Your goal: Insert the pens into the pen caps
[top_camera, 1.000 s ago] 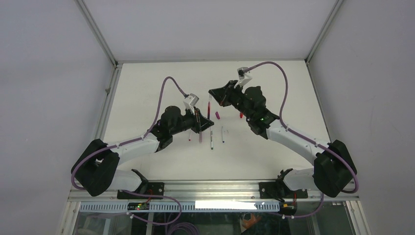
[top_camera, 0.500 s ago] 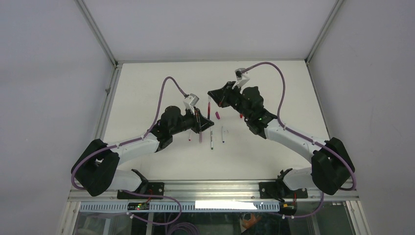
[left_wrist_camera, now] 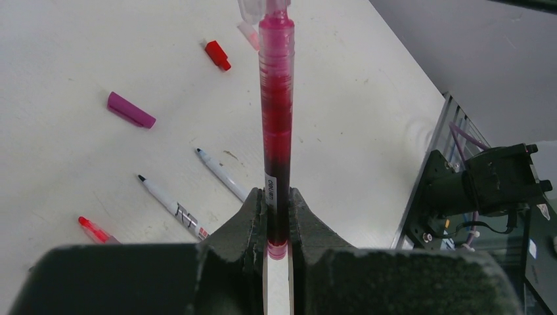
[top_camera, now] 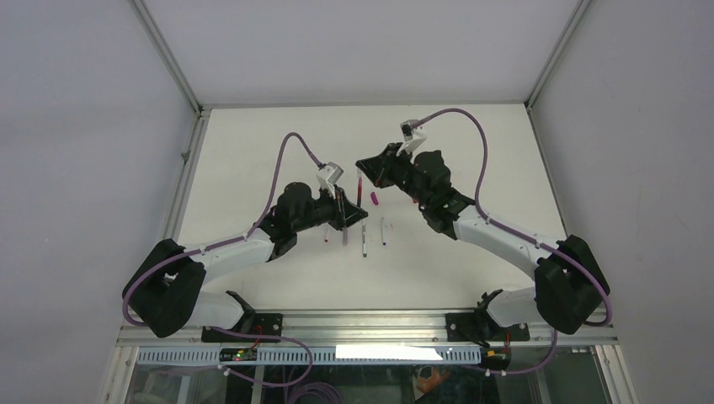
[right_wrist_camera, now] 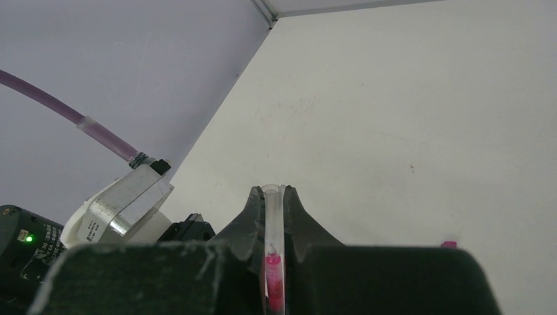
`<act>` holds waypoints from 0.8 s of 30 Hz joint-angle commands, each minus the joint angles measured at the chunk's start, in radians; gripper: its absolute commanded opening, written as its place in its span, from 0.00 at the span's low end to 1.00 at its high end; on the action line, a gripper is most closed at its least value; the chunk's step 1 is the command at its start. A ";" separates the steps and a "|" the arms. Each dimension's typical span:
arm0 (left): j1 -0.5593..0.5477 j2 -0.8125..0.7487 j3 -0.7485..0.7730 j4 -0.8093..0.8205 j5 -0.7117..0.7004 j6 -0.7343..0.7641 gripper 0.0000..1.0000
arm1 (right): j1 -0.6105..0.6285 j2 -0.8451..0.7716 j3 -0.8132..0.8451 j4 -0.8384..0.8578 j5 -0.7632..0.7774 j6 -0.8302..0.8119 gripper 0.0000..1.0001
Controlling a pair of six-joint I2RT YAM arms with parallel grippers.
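Left tool [left_wrist_camera: 278, 213] clamps dark-red translucent plastic pen [left_wrist_camera: 276, 98], right tool [right_wrist_camera: 272, 197] pinches clear stubby cap [right_wrist_camera: 272, 220] at its tip: off-axis push may jam or flick cap loose.

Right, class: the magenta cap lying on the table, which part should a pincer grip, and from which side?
Grip the magenta cap across its narrow width, midway along, coming straight down. It lies flat on its side on the table, bare surface along both long flanks; the red cap lies well apart.
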 commanded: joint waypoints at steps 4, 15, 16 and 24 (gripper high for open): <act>-0.006 -0.043 0.033 0.018 -0.020 0.052 0.00 | 0.013 -0.064 -0.045 -0.022 0.007 -0.035 0.00; -0.006 -0.056 0.040 0.009 -0.042 0.059 0.00 | 0.015 -0.088 -0.053 -0.033 0.009 -0.046 0.00; -0.005 -0.059 0.045 0.006 -0.047 0.064 0.00 | 0.017 -0.086 -0.055 -0.034 0.006 -0.046 0.00; -0.006 -0.074 0.120 -0.091 -0.095 0.150 0.00 | 0.035 -0.087 -0.075 -0.055 0.001 -0.048 0.00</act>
